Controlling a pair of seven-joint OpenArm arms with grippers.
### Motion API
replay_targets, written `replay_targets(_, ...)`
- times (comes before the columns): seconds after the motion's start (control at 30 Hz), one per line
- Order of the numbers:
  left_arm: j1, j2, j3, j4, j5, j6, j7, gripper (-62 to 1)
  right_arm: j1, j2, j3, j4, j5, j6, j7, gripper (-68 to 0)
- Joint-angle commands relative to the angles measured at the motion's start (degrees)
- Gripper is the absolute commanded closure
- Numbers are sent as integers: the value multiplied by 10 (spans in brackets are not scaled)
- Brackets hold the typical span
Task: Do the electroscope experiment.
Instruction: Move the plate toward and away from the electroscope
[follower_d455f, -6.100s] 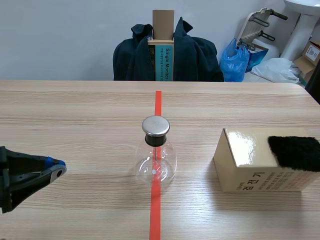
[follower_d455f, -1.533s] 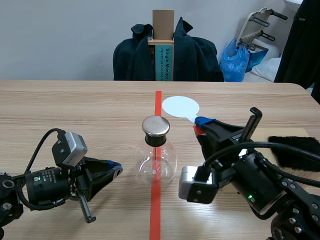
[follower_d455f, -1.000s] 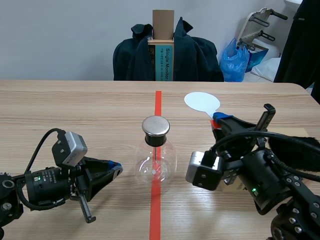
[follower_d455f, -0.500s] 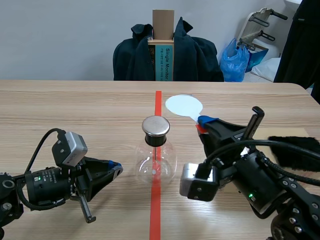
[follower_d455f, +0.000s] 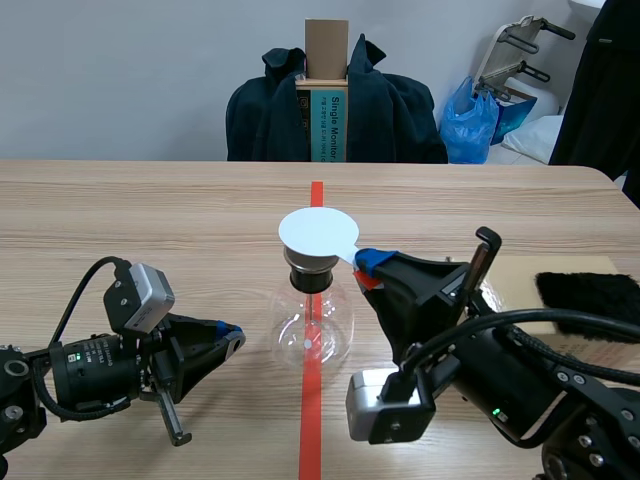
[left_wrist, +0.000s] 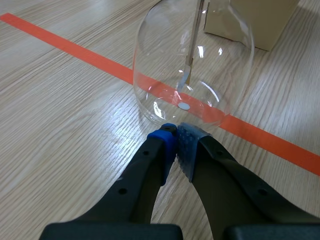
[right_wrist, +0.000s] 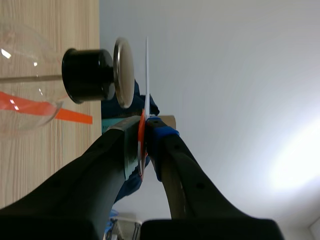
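- On the bench (follower_d455f: 150, 220), across the red tape line: electroscope flask (follower_d455f: 311, 330), upright, black stopper, metal cap (right_wrist: 123, 72) on top.
- Inside the flask: metal rod (left_wrist: 196, 30) with a thin foil strip hanging straight; no spread that I can tell.
- White disc (follower_d455f: 318, 233) sits flat just over the cap; right wrist view shows a small gap, no touch.
- Right pincer (follower_d455f: 366, 268) is clamped on the disc's red handle (right_wrist: 142, 125).
- Left pincer (left_wrist: 175, 137) is closed on nothing, tips just beside the flask base.
- Black fur cloth (follower_d455f: 590, 300) lies on a cardboard box (follower_d455f: 515, 285), well apart.
- Progress, judged: disc is at the cap, so this is the test step; leaf reaction and pulling the disc away are not yet done.
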Motion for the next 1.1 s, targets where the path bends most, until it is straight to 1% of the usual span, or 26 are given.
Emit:
replay_targets(0.0,-3,1,-3,7,-4,-1,-7,-27,8,0,4,4,4,-9,1,-8)
replay_targets(0.17,-3,1,-3,7,-4,-1,-7,-27,8,0,4,4,4,-8,9,-8)
replay_targets(0.47,-3,1,-3,7,-4,-1,-7,-27,8,0,5,4,4,-8,5,-8)
replay_targets(0.73,-3,1,-3,7,-4,-1,-7,-27,8,0,5,4,4,-8,-41,-8)
replay_targets(1.07,-3,1,-3,7,-4,-1,-7,-27,8,0,5,4,4,-8,-138,-8)
